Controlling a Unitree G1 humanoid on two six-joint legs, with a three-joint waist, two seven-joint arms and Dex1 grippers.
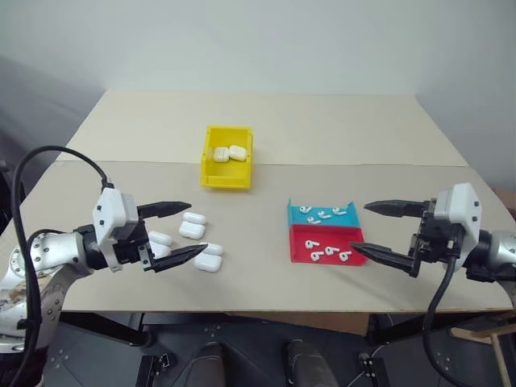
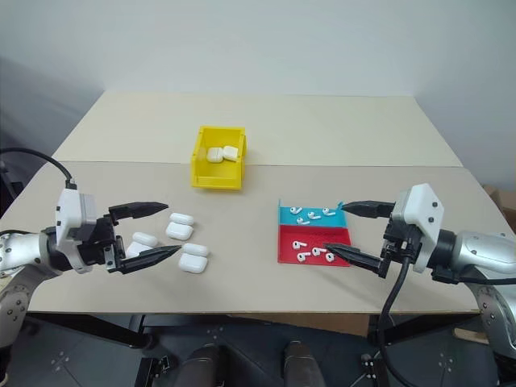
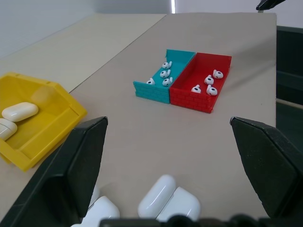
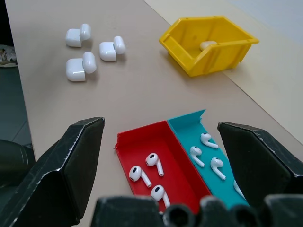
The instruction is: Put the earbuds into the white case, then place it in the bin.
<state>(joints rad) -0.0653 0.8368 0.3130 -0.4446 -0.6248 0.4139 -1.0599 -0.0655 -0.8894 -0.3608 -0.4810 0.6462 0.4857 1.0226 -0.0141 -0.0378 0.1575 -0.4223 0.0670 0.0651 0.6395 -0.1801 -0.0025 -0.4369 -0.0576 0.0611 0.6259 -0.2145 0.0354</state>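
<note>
Three white cases lie with lids flipped open on the table's left: one (image 1: 192, 225) between my left gripper's fingertips in the picture, one (image 1: 160, 240) beside it, one (image 1: 210, 258) nearer the front. Two more shut cases (image 1: 228, 152) rest inside the yellow bin (image 1: 226, 178) at the table's middle. Several earbuds (image 1: 324, 214) lie in a cyan tray (image 1: 295, 216), and several others (image 1: 331, 251) in a red tray (image 1: 300, 235). My left gripper (image 1: 197, 228) is open above the loose cases. My right gripper (image 1: 359, 226) is open just right of the trays. Neither holds anything.
The two trays sit side by side right of centre, the cyan one farther back. A seam runs across the table under the bin. Bare tabletop lies between the cases and the trays, and behind the bin.
</note>
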